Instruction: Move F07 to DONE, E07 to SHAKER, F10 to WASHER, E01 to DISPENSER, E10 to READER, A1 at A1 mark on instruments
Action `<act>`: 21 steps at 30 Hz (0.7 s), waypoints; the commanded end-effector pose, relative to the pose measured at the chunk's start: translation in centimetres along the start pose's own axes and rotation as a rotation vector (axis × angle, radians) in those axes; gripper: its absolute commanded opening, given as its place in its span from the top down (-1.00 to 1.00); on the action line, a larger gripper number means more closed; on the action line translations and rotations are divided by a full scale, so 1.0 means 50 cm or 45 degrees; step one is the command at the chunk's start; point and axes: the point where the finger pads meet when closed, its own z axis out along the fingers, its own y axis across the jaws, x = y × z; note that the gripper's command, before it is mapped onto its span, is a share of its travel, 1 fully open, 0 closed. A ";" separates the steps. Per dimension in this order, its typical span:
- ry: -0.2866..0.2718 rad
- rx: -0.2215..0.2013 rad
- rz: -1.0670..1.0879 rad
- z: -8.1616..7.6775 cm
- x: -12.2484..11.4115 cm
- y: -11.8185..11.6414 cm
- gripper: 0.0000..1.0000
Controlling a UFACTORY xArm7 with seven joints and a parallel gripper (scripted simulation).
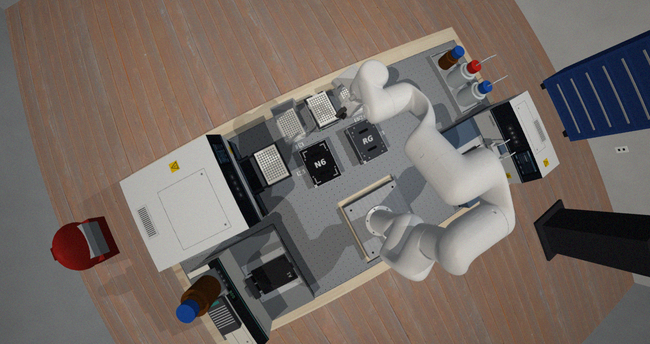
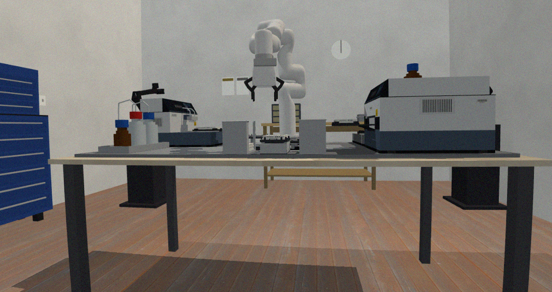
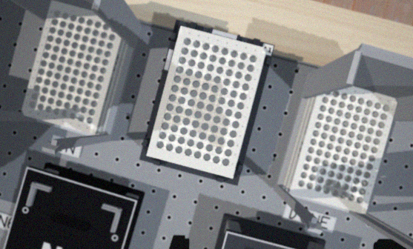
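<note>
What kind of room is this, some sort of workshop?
More likely a laboratory bench for automated sample testing: white many-welled sample plates sit in holders, capped reagent bottles stand in a tray, and a white robot arm works among boxy grey-and-white instruments.

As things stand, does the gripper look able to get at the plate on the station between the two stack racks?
Probably yes. The gripper hangs open and holds nothing, high above the plate, which lies uncovered on its station. The rack walls flank it, so a straight descent looks needed.
</note>
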 end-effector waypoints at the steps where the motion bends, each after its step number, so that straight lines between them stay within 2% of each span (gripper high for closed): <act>1: 0.008 -0.002 0.001 -0.004 -0.013 0.008 -1.00; 5: 0.007 -0.002 0.001 -0.004 -0.038 0.019 -1.00; 8: 0.007 -0.003 -0.152 -0.004 -0.056 0.026 -1.00; 21: 0.007 -0.003 -0.153 -0.003 -0.124 0.055 -1.00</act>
